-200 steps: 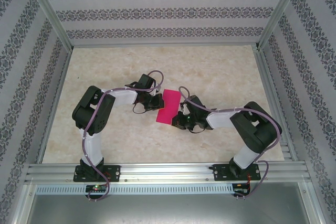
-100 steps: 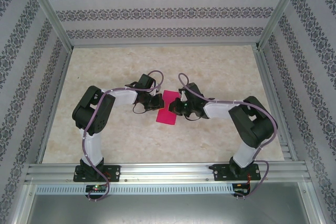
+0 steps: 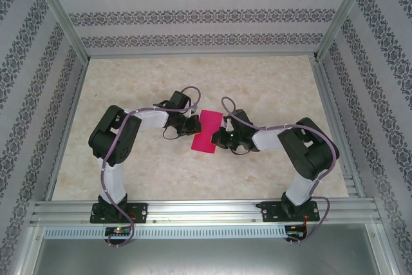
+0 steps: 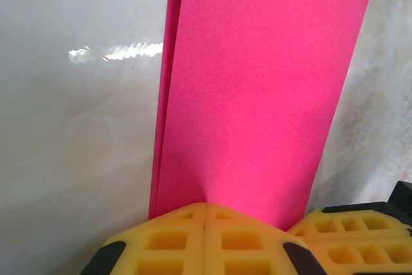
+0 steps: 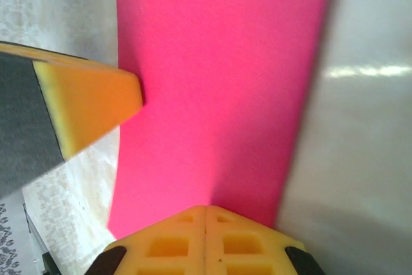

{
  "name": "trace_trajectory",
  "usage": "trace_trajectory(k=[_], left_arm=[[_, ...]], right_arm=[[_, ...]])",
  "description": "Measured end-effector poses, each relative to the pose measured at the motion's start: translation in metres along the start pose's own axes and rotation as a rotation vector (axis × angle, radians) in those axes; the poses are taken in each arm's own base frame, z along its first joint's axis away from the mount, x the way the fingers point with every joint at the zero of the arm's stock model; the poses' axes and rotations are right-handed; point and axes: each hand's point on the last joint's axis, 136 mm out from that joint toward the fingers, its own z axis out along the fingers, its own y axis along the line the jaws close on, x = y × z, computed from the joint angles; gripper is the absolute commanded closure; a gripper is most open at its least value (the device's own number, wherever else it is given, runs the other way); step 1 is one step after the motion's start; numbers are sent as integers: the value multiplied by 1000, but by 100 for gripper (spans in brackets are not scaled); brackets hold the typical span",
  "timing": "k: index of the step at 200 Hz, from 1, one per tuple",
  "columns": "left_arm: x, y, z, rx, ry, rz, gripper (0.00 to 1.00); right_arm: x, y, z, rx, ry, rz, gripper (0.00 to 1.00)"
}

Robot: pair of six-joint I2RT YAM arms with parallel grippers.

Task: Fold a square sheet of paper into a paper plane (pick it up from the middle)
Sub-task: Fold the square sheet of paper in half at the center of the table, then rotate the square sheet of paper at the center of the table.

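On the table (image 3: 270,88), left tool (image 4: 205,217) and right tool (image 5: 206,218) tight on folded pink sheet (image 3: 207,131).

The paper (image 4: 257,88) is seen folded double, two layers showing along its left edge. The yellow fingers (image 4: 164,243) are pressed together, their tips met by its near end. A second finger (image 4: 351,230) is seen just right of them, over the pale bench (image 4: 71,159).

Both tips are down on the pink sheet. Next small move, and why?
Probably hold with the left gripper and slide the shut right gripper along the folded pink sheet to flatten it. Both grippers are shut with tips resting on the sheet on the table, and the left wrist view shows two layers gaping slightly along one long edge.
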Motion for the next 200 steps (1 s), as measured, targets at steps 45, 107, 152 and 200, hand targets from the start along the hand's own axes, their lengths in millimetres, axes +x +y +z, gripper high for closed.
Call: trace_trajectory(k=[45, 107, 152, 200], left_arm=[[0, -1, 0, 0, -1, 0, 100], [-2, -4, -2, 1, 1, 5, 100], [-4, -7, -2, -25, 26, 43, 100], [-3, -10, -3, -53, 30, 84, 93]], right_arm=[[2, -18, -28, 49, -21, 43, 98], [-44, 36, -24, -15, -88, -28, 100], [-61, 24, 8, 47, -57, -14, 100], [-68, 4, 14, 149, -78, 15, 100]])
